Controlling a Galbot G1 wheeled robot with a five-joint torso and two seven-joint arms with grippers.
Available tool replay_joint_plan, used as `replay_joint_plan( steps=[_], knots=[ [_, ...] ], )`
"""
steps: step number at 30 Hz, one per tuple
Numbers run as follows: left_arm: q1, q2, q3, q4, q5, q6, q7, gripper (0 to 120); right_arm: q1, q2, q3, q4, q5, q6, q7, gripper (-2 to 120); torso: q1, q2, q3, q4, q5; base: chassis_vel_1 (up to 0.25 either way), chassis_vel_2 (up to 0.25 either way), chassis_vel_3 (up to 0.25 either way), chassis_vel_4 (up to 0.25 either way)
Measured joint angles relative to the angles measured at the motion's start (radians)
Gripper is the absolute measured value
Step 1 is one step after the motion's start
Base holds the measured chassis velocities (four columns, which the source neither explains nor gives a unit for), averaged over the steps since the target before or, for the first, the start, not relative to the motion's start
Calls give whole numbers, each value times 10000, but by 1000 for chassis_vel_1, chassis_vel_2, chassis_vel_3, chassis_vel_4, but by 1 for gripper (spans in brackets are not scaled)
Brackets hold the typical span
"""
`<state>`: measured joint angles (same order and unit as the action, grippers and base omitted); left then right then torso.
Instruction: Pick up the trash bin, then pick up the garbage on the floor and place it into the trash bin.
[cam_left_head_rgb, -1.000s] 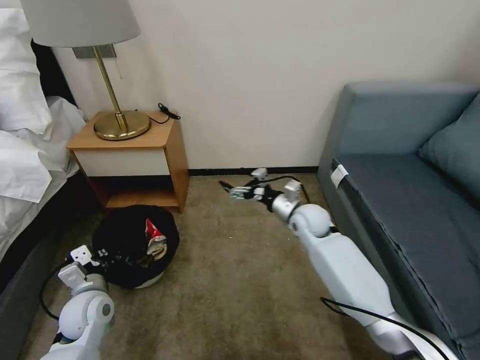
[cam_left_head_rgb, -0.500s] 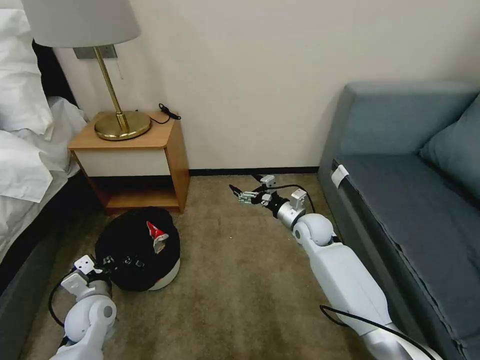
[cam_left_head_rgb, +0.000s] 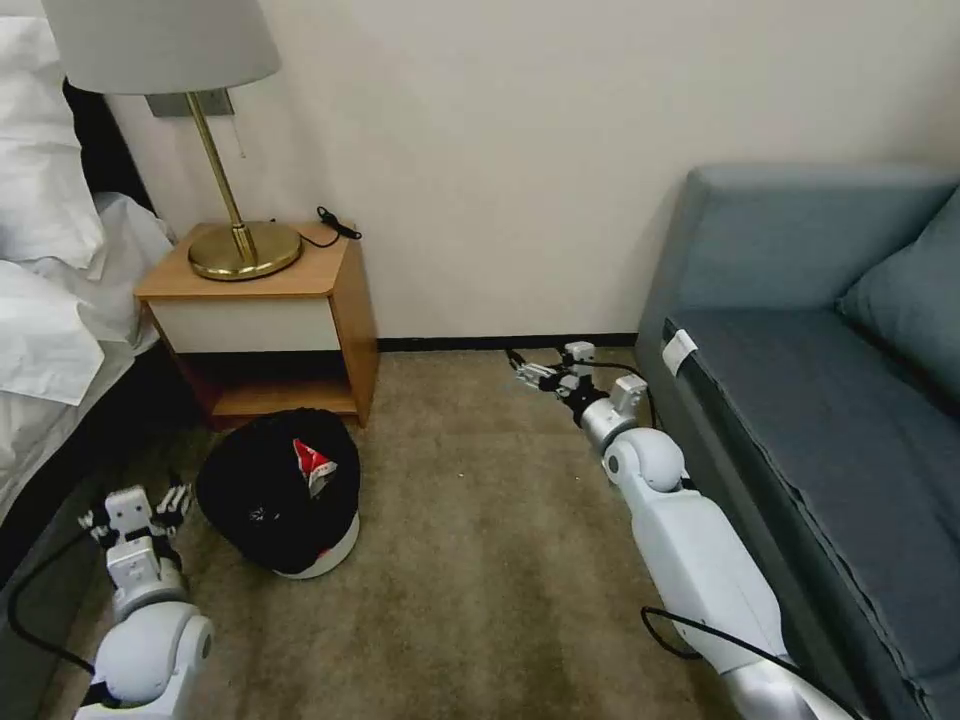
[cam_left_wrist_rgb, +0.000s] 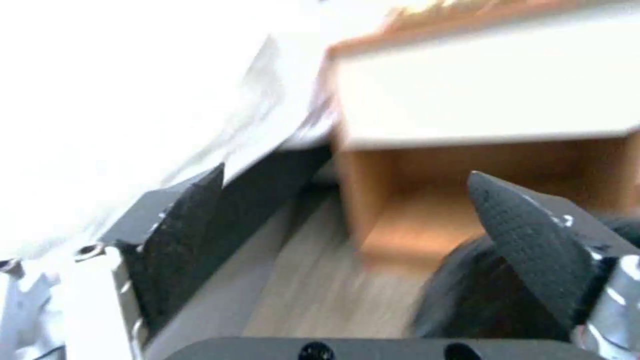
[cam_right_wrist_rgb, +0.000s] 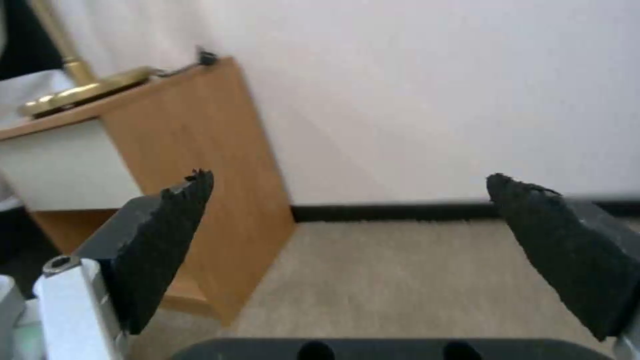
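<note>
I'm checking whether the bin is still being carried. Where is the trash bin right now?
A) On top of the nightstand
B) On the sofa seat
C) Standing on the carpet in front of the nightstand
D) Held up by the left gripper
C: the trash bin stands on the carpet before the nightstand, with the open left gripper beside it and the open right gripper far off near the wall.

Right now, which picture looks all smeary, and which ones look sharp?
Left wrist view: smeared, the nightstand and bedding streaky behind the open left hand. Right wrist view: fairly sharp around the open right hand. Head view: clear, trash bin crisp.
</note>
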<state>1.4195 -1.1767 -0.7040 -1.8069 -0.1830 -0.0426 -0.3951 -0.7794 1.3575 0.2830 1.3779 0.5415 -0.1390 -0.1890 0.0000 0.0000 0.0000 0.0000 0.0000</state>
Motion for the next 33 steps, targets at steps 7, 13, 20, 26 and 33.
replay_joint_plan(
  steps=[7,13,20,26,33],
  knots=[
    [-349,373,674,-84,256,-1377,2050,100,-367,517,851,-85,495,-133,476,100,0,0,0,-2,-1,0,0,0,0],
    [-1435,61,1849,765,-210,-1712,3003,100,-388,1107,1252,-591,326,53,305,100,0,-1,1,-2,-2,0,0,0,0],
    [-2282,-468,2645,1469,-352,-1743,3097,100,-325,1896,1712,-1398,-98,407,34,100,0,-1,2,-1,-1,0,0,0,0],
    [-2376,-503,2718,1553,-286,-1674,3003,100,-306,2021,1814,-1566,-248,482,-8,100,0,0,2,0,0,0,0,0,0],
    [-2365,-501,2700,1551,-286,-1655,2977,100,-300,2011,1802,-1565,-251,483,-14,100,1,0,1,0,0,0,0,0,0]
  ],
)
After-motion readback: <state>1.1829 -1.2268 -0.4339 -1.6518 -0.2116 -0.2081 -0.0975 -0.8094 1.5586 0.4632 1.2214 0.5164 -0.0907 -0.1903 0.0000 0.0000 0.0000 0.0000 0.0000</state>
